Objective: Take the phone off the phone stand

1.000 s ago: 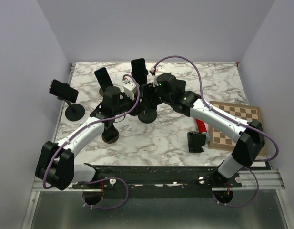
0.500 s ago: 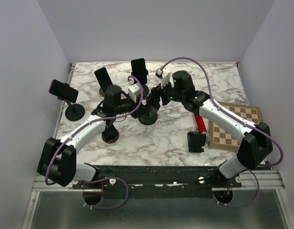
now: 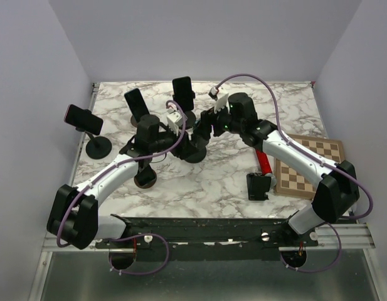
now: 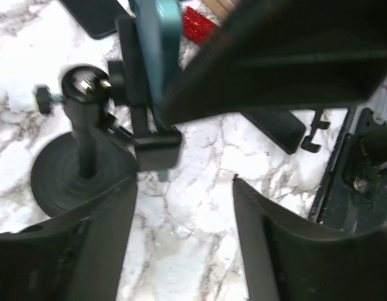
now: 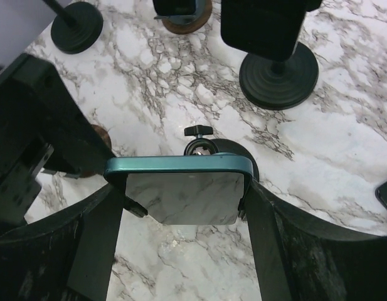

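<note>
The phone (image 5: pixel 180 166) has a teal rim and a screen that mirrors the marble. It sits in the clamp (image 4: pixel 149 144) of a black phone stand with a round base (image 3: pixel 194 152). My right gripper (image 5: pixel 184 191) comes down over it, with one finger on each side edge, shut on the phone. My left gripper (image 4: pixel 184 194) is open and empty, up near the stand's clamp. In the top view both grippers meet over the stand, the left (image 3: pixel 179 133) and the right (image 3: pixel 204 128), and the phone is hidden there.
Other stands with dark phones are at the back (image 3: pixel 184 93), (image 3: pixel 136 103) and far left (image 3: pixel 82 117). A brown round base (image 3: pixel 145 179) lies by my left arm. A chessboard (image 3: pixel 306 166), a red tube (image 3: pixel 265 166) and a black holder (image 3: pixel 257 186) are on the right.
My right wrist has drawn back to the right, and its gripper has settled over the phone on the stand. My left gripper has shifted slightly toward the stand's clamp.
</note>
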Tool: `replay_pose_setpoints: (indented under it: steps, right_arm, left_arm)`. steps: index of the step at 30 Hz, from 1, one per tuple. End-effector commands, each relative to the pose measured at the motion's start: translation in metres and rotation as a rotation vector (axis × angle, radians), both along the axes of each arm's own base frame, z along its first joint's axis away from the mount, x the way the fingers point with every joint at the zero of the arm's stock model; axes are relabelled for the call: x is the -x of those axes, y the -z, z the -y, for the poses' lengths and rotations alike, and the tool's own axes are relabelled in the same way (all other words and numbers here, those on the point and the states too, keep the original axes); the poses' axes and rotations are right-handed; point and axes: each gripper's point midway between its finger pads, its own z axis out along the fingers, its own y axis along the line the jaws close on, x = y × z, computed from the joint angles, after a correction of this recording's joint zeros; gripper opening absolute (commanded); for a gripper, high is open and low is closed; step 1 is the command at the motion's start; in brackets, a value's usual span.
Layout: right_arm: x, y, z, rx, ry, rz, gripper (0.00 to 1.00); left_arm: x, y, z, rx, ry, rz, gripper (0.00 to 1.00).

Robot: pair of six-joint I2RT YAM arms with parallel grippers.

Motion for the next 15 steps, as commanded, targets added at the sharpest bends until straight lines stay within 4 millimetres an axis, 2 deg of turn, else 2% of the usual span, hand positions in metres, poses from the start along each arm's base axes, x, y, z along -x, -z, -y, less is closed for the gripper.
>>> replay_pose_setpoints:
  steps: [1,4,7,9,12,14,15]
  right_arm:
    - [-0.014,-0.005,0.009,-0.053,0.176,-0.067,0.01]
    - [-0.013,-0.004,0.008,-0.052,0.181,-0.069,0.01]
    - [-0.011,-0.001,0.005,-0.037,0.168,-0.074,0.01]
    - [-0.011,0.001,0.004,-0.03,0.166,-0.074,0.01]
    - [-0.011,0.001,0.004,-0.028,0.165,-0.073,0.01]
    - [-0.01,0.0,0.003,-0.03,0.157,-0.072,0.01]
    - [-0.01,0.0,0.002,-0.029,0.153,-0.072,0.01]
  left_arm:
    - [0.014,0.001,0.004,0.024,-0.061,-0.031,0.73]
    - [0.005,0.001,0.004,0.018,-0.096,-0.033,0.71]
    - [-0.006,-0.002,0.003,0.007,-0.129,-0.02,0.57]
    - [-0.014,-0.005,0.001,0.005,-0.159,-0.014,0.52]
    - [-0.028,-0.009,-0.009,0.012,-0.217,-0.033,0.52]
    - [-0.03,-0.014,-0.01,0.034,-0.205,-0.054,0.63]
    - [-0.03,-0.016,-0.01,0.037,-0.202,-0.056,0.64]
